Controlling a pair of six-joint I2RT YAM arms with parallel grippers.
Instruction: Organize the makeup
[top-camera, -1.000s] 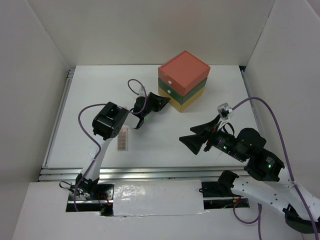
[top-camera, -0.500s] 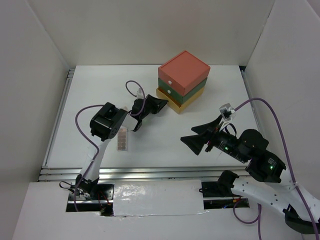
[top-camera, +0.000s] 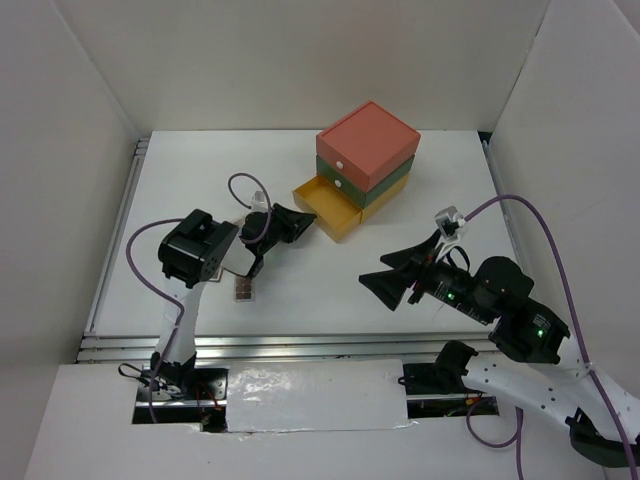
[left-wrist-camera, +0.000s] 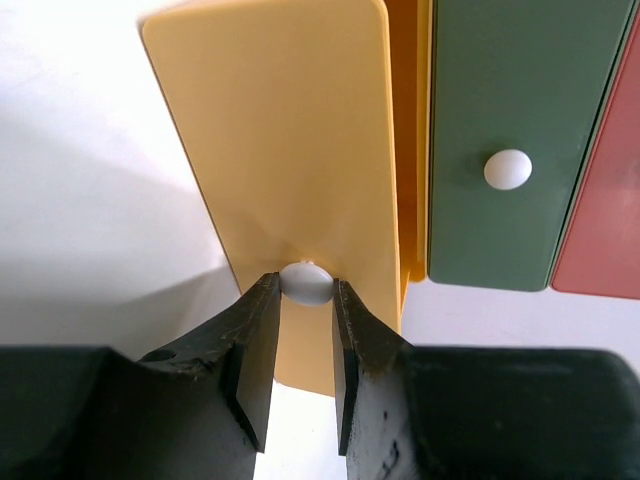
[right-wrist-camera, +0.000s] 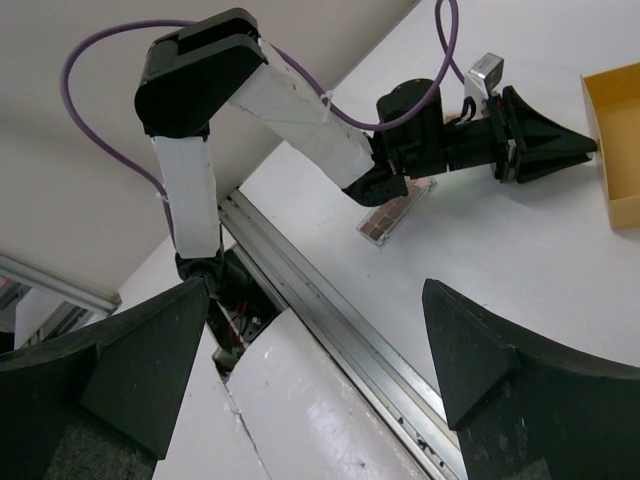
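The white table (top-camera: 200, 180) is carrying the stacked drawer box (top-camera: 367, 140) near its far edge, orange tier on top, green in the middle, yellow at the bottom. The left arm is reaching across toward the stack, and its left gripper (top-camera: 297, 215) is pinching narrowly on the drawer's pull. The right gripper (top-camera: 395, 270) is hovering off to the right, well apart from the box, with its jaws standing wide and holding nothing. The yellow drawer (top-camera: 325, 205) is what is changing: a second ago it was sitting tucked in under the green tier, and now it is sticking out toward the left arm, its inside showing bare from above. That is likely opening a compartment for the makeup, so the stowing itself is probably still to come. At least two pieces of makeup are showing, one of them a narrow brown eyeshadow palette (top-camera: 243, 290), which is lying flat on the table under the left arm, near the drawer but outside it. Smallest of all, the white knob (left-wrist-camera: 306, 282) is sitting squeezed between the two black fingertips.
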